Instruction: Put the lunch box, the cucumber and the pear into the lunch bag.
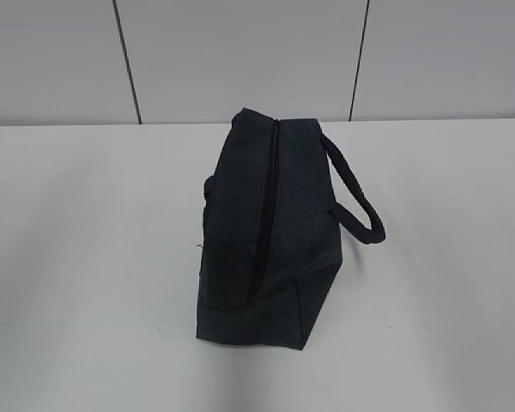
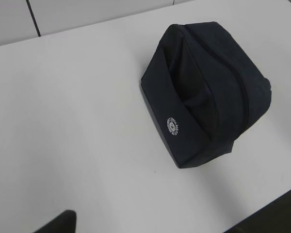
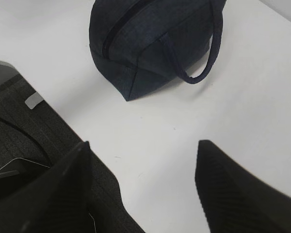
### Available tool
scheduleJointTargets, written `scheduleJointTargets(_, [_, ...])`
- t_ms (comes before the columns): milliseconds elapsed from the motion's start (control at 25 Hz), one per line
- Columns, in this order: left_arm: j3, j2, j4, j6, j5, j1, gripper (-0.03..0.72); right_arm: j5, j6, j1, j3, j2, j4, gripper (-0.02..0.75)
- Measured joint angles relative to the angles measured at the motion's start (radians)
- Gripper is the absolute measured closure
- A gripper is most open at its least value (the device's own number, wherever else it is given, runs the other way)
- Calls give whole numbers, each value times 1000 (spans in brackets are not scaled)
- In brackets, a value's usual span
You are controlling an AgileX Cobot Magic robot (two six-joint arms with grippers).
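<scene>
Exterior view: a white table (image 1: 86,257) meets a pale panelled wall (image 1: 240,60) with dark seams. The lunch bag (image 1: 262,232) stands alone near the table's middle, its zipper (image 1: 269,206) closed along the top ridge and its loop handle (image 1: 356,202) hanging out to the right; no arm appears here. Left wrist view: the bag (image 2: 208,92) sits right of centre, showing a side pocket and a small round white logo (image 2: 173,125). Only dark finger edges of the left gripper (image 2: 150,228) enter at the bottom corners, set far apart and holding nothing. Right wrist view: a dark grey fabric-like surface (image 3: 24,126) fills the lower left. The right gripper (image 3: 143,189) hangs above bare table, well short of the bag (image 3: 150,39), its two fingers spread wide and empty.
</scene>
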Motion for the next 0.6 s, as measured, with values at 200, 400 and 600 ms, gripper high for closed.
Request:
scheduleJointTargets(200, [136, -163, 8, -53, -16, 0, 167, -5, 12, 0, 113, -129, 0, 222])
scheduleJointTargets(400, [295, -333, 49, -129, -29, 0, 168, -11, 39, 0, 229, -217, 0, 222])
scheduleJointTargets(600, [414, -494, 148, -183, -28, 0, 183, -13, 68, 0, 344, -295, 0, 222])
